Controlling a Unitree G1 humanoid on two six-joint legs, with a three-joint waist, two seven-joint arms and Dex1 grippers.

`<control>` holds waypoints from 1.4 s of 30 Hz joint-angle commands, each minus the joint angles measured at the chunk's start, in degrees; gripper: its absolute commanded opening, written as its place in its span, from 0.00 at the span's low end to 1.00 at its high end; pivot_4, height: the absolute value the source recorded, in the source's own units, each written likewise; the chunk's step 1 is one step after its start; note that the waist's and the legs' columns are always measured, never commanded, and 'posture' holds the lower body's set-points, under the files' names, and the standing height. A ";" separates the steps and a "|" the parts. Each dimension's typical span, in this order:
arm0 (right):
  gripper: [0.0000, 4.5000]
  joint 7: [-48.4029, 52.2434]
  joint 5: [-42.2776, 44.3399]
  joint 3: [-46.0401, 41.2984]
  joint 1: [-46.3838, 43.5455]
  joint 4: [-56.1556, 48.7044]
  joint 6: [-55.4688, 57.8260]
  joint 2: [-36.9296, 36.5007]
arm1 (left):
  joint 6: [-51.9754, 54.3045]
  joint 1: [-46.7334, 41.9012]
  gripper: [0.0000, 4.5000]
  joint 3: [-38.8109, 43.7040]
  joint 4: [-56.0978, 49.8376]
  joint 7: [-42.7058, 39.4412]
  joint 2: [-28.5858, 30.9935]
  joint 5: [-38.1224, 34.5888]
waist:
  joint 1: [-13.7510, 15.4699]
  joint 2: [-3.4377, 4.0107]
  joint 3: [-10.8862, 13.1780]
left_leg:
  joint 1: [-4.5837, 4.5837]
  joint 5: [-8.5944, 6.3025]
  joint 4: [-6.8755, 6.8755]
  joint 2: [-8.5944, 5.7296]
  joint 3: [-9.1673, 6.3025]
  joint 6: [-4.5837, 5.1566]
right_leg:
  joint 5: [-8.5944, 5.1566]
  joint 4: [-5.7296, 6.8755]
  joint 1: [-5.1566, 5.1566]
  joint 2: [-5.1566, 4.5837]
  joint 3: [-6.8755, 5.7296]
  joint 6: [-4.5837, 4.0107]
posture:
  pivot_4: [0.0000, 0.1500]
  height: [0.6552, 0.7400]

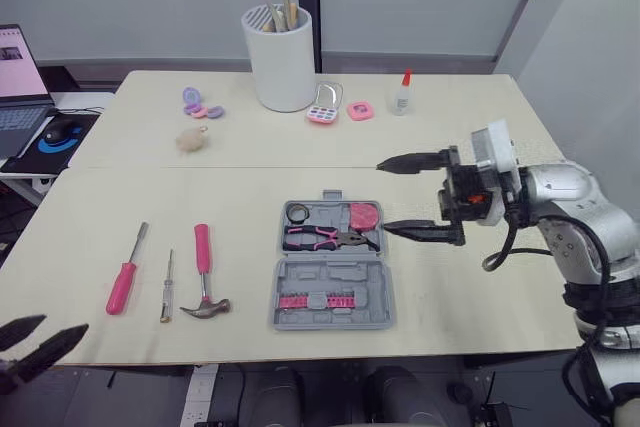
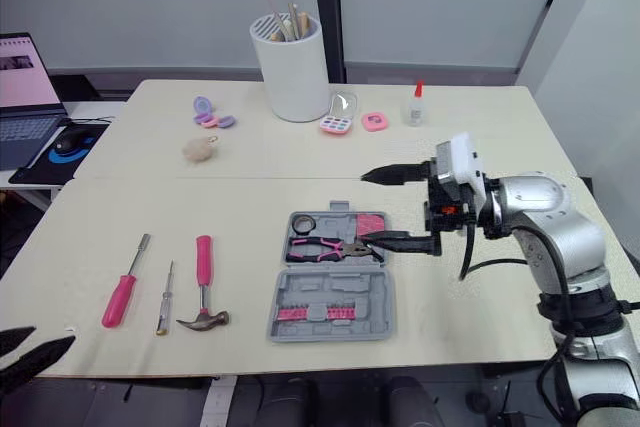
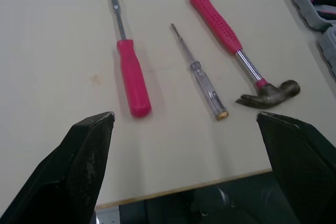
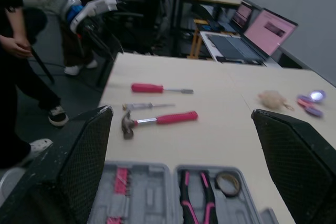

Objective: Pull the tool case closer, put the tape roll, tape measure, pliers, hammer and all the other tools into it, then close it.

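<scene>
Left gripper (image 1: pixel 66 324) spread wide, pink-handled steel hammer (image 1: pixel 204 272), grey moulded plastic tool case (image 1: pixel 335 275), right gripper (image 1: pixel 383 197) wide

Open tool case (image 1: pixel 333 265) mid-table, nr front edge.
Tape roll (image 1: pixel 298 213) & pliers (image 1: pixel 328 238) in its rear half. Left of case, on table (image 1: pixel 480 307): hammer (image 1: pixel 205 272), then small screwdriver (image 1: pixel 167 286), then big screwdriver (image 1: pixel 126 270) furthest left. Behind case: cup (image 1: pixel 279 57), w/ glue bottle (image 1: pixel 402 93) to its right.

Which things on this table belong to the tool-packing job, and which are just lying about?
Job: tool case, pliers, tape roll, hammer, pink screwdriver, slim screwdriver.
Lying about: white pot, glue bottle, fluffy ball, laptop.
</scene>
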 commanded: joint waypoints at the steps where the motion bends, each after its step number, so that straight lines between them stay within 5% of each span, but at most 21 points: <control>1: 1.00 -0.65 2.10 0.00 -1.88 -2.33 1.24 0.99 | 0.86 4.09 1.00 4.78 -6.19 1.28 -2.13 -2.55 | 0.24 -0.04 -0.03 | 0.01 0.00 0.00 0.00 -0.03 0.00 | 0.00 -0.01 0.02 0.00 -0.02 0.00 | 1.00 1.00; 8: 1.00 0.57 -0.46 1.97 -0.33 -0.58 -0.12 0.87 | 5.15 6.78 1.00 3.62 -22.24 10.44 -9.93 -8.49 | 1.04 -0.09 -0.06 | 0.03 -0.01 0.02 -0.04 -0.03 0.01 | -0.02 -0.15 0.14 -0.03 -0.05 -0.03 | 1.00 1.00; 12: 1.00 -0.45 -0.60 1.78 0.69 -0.72 0.27 1.11 | 5.03 2.01 1.00 -2.97 -27.68 21.51 -13.84 -4.79 | 1.12 -0.03 -0.04 | 0.05 -0.01 0.02 -0.07 -0.09 0.02 | -0.02 -0.12 0.18 0.01 -0.05 -0.03 | 1.00 1.00; 25: 1.00 -2.83 -1.75 0.83 1.69 -1.16 0.86 -0.06 | 2.05 -15.53 1.00 -21.70 -17.37 41.61 -20.98 8.51 | 0.99 -0.10 -0.08 | 0.06 -0.01 0.09 0.02 -0.22 0.02 | 0.00 -0.11 0.27 0.33 0.01 -0.02 | 1.00 1.00; 42: 1.00 -6.07 -1.65 0.21 1.85 -2.88 1.61 -0.83 | 1.85 -24.51 1.00 -29.94 -6.44 45.40 -19.04 15.62 | 0.98 -0.10 -0.08 | 0.06 -0.01 0.08 0.02 -0.23 0.02 | 0.00 -0.12 0.27 0.32 0.01 -0.01 | 1.00 1.00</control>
